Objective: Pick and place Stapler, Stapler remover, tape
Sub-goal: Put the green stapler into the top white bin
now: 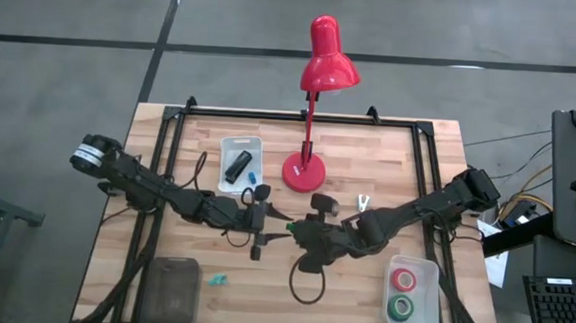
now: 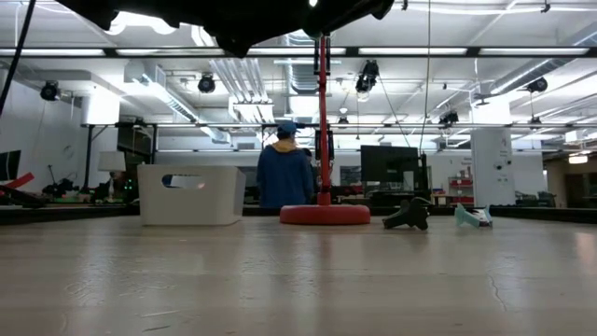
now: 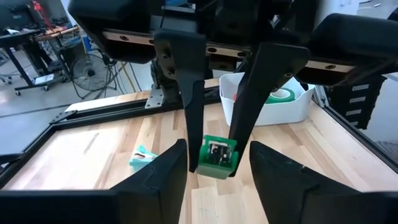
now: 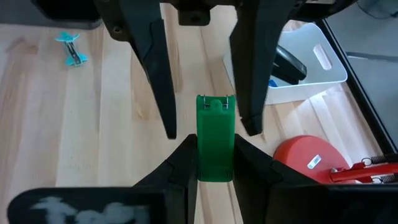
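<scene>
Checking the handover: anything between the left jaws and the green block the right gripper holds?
Nothing visible. The right gripper is shut on the green block. The left gripper is open, its jaws on either side of the block, with nothing in the gaps.

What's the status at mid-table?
Right pincer shut on green block. Left pincer open around it, above mid-table. Stapler in white bin. Red lamp close by.
</scene>
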Motion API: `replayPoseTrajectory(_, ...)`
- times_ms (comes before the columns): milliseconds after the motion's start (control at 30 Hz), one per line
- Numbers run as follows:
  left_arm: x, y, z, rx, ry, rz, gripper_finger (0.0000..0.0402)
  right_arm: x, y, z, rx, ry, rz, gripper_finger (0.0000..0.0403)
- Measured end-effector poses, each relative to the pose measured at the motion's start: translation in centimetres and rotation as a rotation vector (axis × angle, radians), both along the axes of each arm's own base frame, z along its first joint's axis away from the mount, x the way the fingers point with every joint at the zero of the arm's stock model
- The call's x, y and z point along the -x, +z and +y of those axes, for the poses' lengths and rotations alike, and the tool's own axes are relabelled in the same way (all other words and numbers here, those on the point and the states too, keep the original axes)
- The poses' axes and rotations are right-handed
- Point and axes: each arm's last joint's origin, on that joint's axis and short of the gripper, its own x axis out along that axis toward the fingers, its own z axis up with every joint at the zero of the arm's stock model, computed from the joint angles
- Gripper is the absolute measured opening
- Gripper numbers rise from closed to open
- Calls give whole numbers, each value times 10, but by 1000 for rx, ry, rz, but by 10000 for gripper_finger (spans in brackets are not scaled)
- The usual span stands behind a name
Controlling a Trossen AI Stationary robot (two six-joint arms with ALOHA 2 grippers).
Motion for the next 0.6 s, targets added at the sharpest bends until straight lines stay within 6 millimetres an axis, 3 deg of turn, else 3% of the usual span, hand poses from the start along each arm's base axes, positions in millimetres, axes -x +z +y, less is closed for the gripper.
replayPoseTrajectory(600,0,0,0,-6,4,0,81,0,0,-1,-2,0,1,75)
